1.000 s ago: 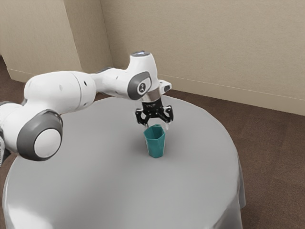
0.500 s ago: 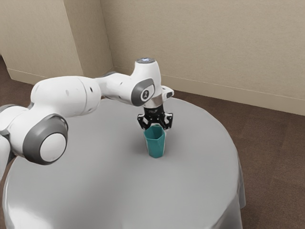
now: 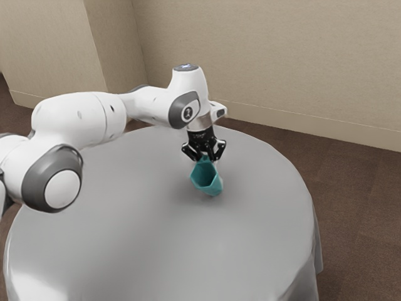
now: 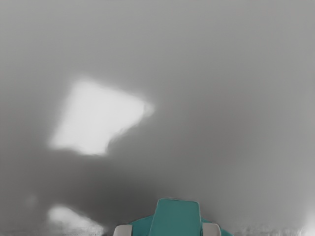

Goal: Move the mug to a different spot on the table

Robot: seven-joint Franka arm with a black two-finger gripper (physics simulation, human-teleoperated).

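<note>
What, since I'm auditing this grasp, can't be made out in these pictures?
Exterior view: the pincer covers the rim of the mug; whether its base touches the table is unclear.
Exterior view: the mug's far side is turned away from the camera.
Wrist view: the lower edge cuts off most of the mug.

Arm (image 3: 94, 119) came in from exterior view's left, white links, grey joint caps, reaching toward exterior view's right. Large elbow joint (image 3: 51, 179) sat low at exterior view's left. Forearm (image 3: 147, 106) ran nearly level to wrist (image 3: 186, 100). Wrist bent downward, hand pointing down. Black gripper (image 3: 203, 157) hung just under wrist, fingers angled inward, clamped on rim of mug (image 3: 208, 179) from two sides. In wrist view, pale fingertips (image 4: 123, 230) sat either side of teal wall, touching it.
</note>
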